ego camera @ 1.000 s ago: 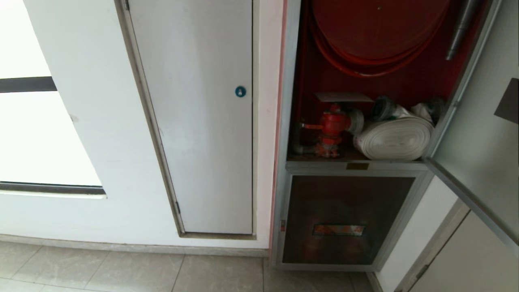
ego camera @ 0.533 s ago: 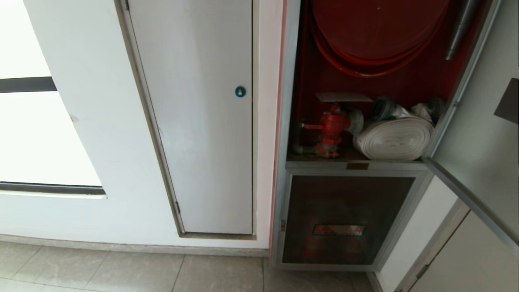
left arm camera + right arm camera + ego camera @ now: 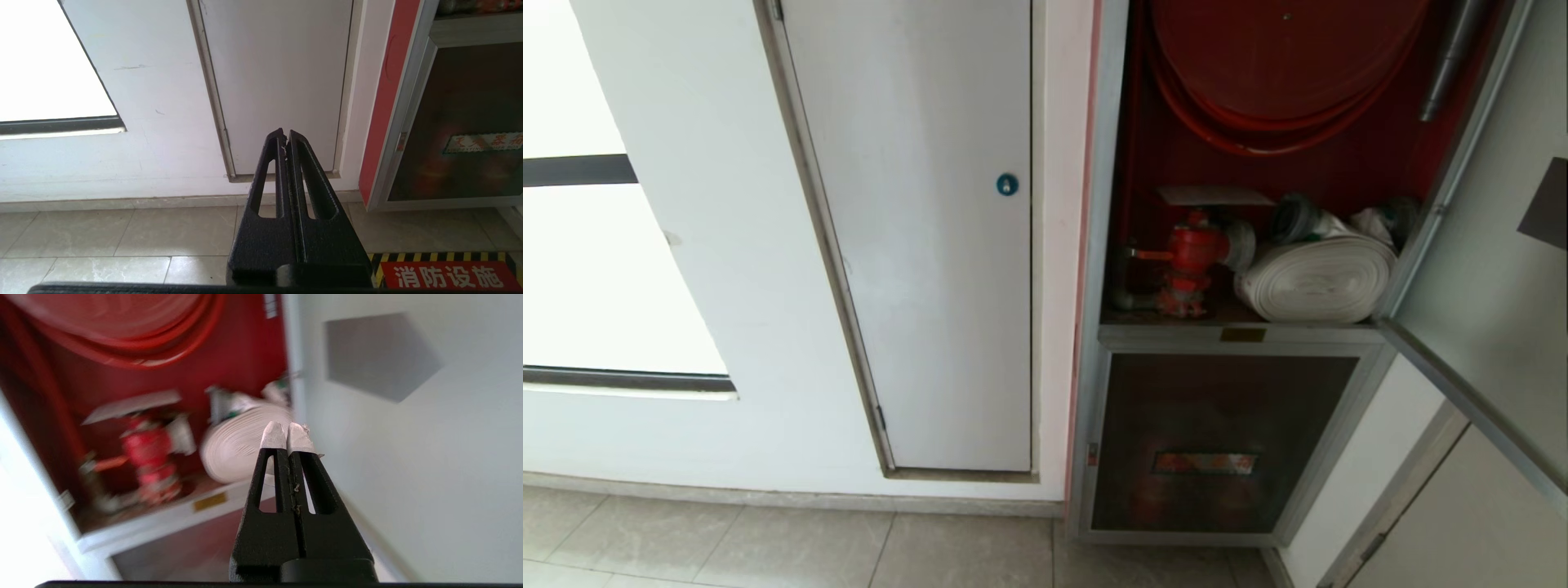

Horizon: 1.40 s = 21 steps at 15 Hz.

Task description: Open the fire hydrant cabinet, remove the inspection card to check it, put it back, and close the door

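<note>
Lying atop the valve [image 3: 149,457], inspection card [image 3: 132,405] beyond closed right gripper [image 3: 287,435].

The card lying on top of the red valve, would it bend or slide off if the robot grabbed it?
The inspection card looks thin, so it would probably flex. It lies loose on the red valve, overhanging its sides, so a nudge might slide it off. Likely very light.

Cut-offs & blur, cabinet area

Head view: hose reel [image 3: 1282,57] cropped by top edge; door [image 3: 1494,269] runs off the right edge, its pentagonal sticker [image 3: 1547,204] only part-visible. Inspection card [image 3: 1213,195] seen edge-on above the valve [image 3: 1192,261], print unreadable. Neither gripper in that view. Right wrist view: cabinet interior [image 3: 245,355] motion-blurred, brass plate [image 3: 209,501] illegible. Left wrist view: floor sign [image 3: 445,277] cut at bottom.
</note>
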Motion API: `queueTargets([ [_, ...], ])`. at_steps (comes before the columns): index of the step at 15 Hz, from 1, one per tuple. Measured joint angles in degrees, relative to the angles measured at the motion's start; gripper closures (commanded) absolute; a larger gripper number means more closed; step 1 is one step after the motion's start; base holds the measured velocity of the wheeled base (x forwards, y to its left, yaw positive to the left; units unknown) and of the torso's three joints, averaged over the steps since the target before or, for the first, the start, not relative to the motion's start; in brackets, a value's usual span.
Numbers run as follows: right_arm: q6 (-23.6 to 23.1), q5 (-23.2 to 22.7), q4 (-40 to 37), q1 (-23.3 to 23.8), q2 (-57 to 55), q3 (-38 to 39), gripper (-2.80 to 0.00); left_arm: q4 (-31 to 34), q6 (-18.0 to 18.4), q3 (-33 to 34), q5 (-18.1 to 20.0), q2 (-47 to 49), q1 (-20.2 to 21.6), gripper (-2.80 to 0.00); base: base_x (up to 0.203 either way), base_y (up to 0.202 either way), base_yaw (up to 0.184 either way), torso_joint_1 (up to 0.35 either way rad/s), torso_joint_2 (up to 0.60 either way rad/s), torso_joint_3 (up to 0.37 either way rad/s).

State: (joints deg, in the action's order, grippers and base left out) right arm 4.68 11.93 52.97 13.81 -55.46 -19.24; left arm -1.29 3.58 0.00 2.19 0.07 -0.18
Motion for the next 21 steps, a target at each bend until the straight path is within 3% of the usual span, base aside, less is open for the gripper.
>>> queueTargets([
  [6, -6.2, -1.03, -0.24, -9.43, 10.52, 11.98, 0.0, 0.0, 0.0, 0.0, 0.0, 0.0, 0.0, 0.0, 0.0, 0.0, 0.0, 0.0, 0.0, 0.0],
  [10, -7.99, -2.69, -1.89, -11.34, 17.16, 18.5, 0.0, 0.0, 0.01, 0.0, 0.0, 0.0, 0.0, 0.0, 0.0, 0.0, 0.0, 0.0, 0.0, 0.0],
  [21, -8.89, -4.88, -30.4, -15.62, 41.41, 19.24, 0.0, 0.02, 0.01, 0.0, 0.0, 0.0, 0.0, 0.0, 0.0, 0.0, 0.0, 0.0, 0.0, 0.0],
])
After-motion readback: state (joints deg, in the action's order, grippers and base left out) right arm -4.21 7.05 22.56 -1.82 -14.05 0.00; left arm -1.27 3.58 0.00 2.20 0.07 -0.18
